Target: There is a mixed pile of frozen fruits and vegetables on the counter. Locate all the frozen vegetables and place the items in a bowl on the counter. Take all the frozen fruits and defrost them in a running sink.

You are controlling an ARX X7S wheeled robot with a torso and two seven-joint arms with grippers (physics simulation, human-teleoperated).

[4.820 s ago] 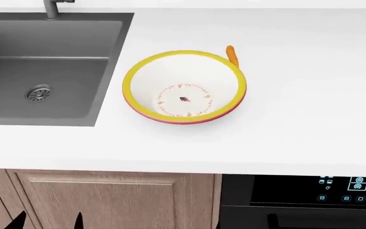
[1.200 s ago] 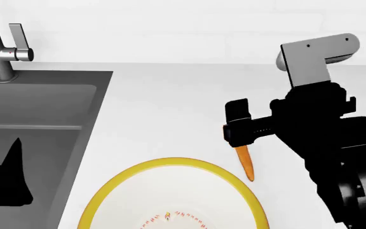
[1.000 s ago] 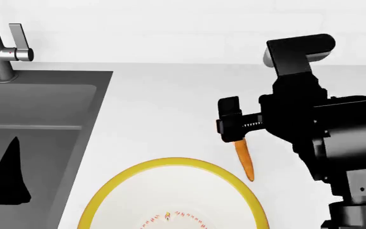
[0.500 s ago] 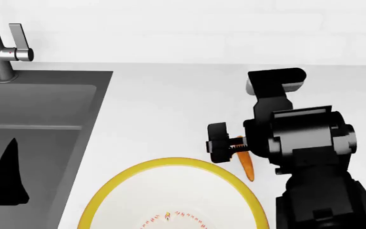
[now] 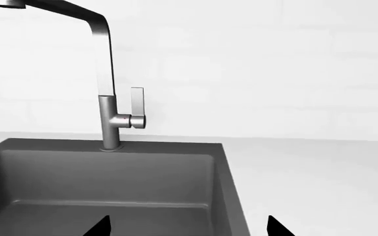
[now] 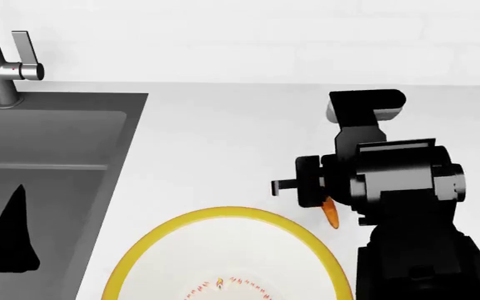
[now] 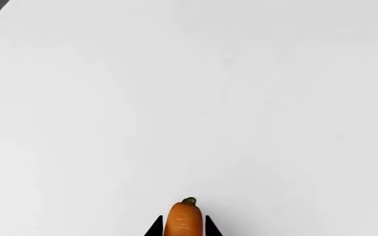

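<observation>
The small orange carrot (image 6: 330,214) lies on the white counter (image 6: 223,144) just beyond the bowl's yellow rim (image 6: 223,211). My right gripper (image 6: 311,187) is over it, and the right wrist view shows the carrot (image 7: 184,219) between the two black fingertips (image 7: 155,227), which touch its sides. My left gripper (image 5: 189,231) is open and empty above the dark grey sink (image 5: 97,187); one of its fingers (image 6: 10,240) shows in the head view over the sink (image 6: 48,144). The eggplant, pear and brown fruit are out of view.
The grey faucet (image 6: 2,59) with its lever handle stands behind the sink, also in the left wrist view (image 5: 110,98). A white tiled wall (image 6: 240,37) runs along the back of the counter. My right arm's black body (image 6: 407,206) covers the counter to the right of the bowl.
My right gripper's jaws have closed in on the carrot since half a second ago, and the carrot's visible end has shifted slightly. The left arm has stayed over the sink.
</observation>
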